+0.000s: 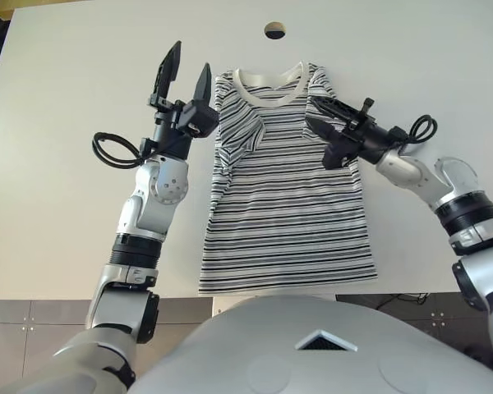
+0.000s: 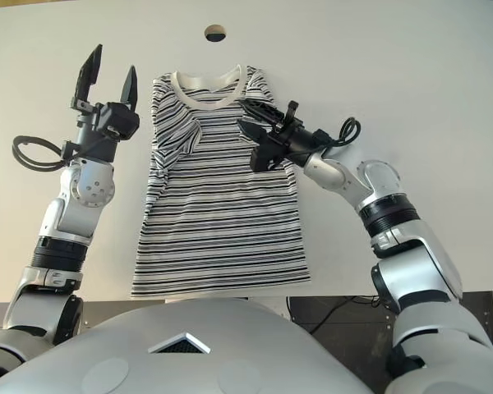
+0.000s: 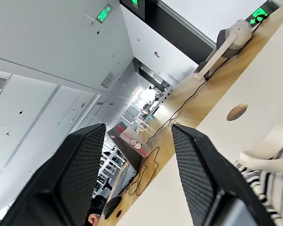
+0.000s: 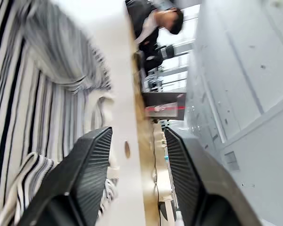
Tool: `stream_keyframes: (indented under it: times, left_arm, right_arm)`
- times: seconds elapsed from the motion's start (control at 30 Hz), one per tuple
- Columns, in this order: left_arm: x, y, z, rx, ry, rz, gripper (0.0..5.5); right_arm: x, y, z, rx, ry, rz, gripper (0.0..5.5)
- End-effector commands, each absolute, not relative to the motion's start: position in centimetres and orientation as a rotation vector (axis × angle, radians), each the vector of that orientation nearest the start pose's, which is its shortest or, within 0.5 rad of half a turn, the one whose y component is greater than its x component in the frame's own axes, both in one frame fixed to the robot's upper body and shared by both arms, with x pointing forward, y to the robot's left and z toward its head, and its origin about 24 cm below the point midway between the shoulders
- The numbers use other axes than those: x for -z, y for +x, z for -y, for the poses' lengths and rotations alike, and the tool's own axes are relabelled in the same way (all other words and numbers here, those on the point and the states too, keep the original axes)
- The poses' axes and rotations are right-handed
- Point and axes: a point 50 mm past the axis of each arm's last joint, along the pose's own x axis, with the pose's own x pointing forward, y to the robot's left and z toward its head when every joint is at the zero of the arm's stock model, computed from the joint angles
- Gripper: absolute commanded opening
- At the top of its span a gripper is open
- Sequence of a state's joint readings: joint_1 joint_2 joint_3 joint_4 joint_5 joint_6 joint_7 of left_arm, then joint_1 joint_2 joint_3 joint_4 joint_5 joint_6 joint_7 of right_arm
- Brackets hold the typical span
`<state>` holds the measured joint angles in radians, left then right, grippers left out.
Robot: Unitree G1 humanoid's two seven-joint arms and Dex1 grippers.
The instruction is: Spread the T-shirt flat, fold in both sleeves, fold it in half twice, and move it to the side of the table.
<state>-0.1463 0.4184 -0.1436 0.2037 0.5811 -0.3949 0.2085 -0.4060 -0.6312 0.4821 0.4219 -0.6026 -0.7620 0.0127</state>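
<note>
One striped T-shirt (image 1: pixel 287 205) is on the white table (image 1: pixel 66 74), with two claws up by its shoulders. The left claw (image 1: pixel 189 64) sits just off the shirt's shoulder edge, raised above the table. Both its fingers are spread wide with nothing between them. The shirt is right beside it on its inner side, not touching.

The right claw (image 1: pixel 311 112) hangs over the shirt's other shoulder and points in towards the chest. Its two fingers are parted too, nothing gripped. Honestly can't tell from this angle whether the tips touch the cloth.

The collar (image 1: pixel 271 82) lies between the two claws, a bit beyond the right one. There's one round hole (image 1: pixel 274 30) in the table further out past the collar. The sleeve (image 1: pixel 240 141) on the left claw's side is folded in over the stripes, a bit bunched. The hem (image 1: pixel 287 283) is well back from both claws, at the table's near edge.

Two black cables: the left cable loop (image 1: pixel 115 150) behind the left claw and the right cable loop (image 1: pixel 419 127) behind the right claw.
</note>
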Motion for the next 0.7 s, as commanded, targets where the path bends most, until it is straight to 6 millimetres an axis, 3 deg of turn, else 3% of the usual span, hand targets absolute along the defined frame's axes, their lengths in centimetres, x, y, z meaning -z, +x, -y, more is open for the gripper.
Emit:
stream_keyframes:
  times: [0.03,0.17,0.23,0.3,0.43,0.5,0.7]
  left_arm:
    - [-7.9,26.4,-20.8,0.187,1.030,0.389,2.64]
    - [-8.4,24.1,-23.0,0.362,1.115,0.339,2.64]
    - [-7.7,21.7,-23.9,0.548,1.150,0.269,2.64]
    - [-5.6,17.9,-24.9,0.821,1.189,0.113,2.64]
    - [-5.0,13.0,-25.6,1.135,1.167,-0.086,2.64]
    - [-5.1,11.7,-25.2,1.265,1.177,-0.130,2.64]
    - [-4.6,10.6,-22.9,1.486,1.150,-0.117,2.64]
  right_arm:
    - [-9.6,26.0,19.3,-0.745,-1.113,0.518,2.59]
    - [-10.3,23.1,23.1,-0.706,-1.144,0.396,2.59]
    - [-10.2,21.1,25.0,-0.724,-1.185,0.295,2.59]
    - [-8.8,17.9,25.8,-0.865,-1.229,0.139,2.59]
    - [-6.4,12.3,26.2,-1.194,-1.371,-0.161,2.59]
    - [-6.4,11.3,25.9,-1.295,-1.416,-0.208,2.59]
    - [-6.8,10.6,23.4,-1.535,-1.402,-0.173,2.59]
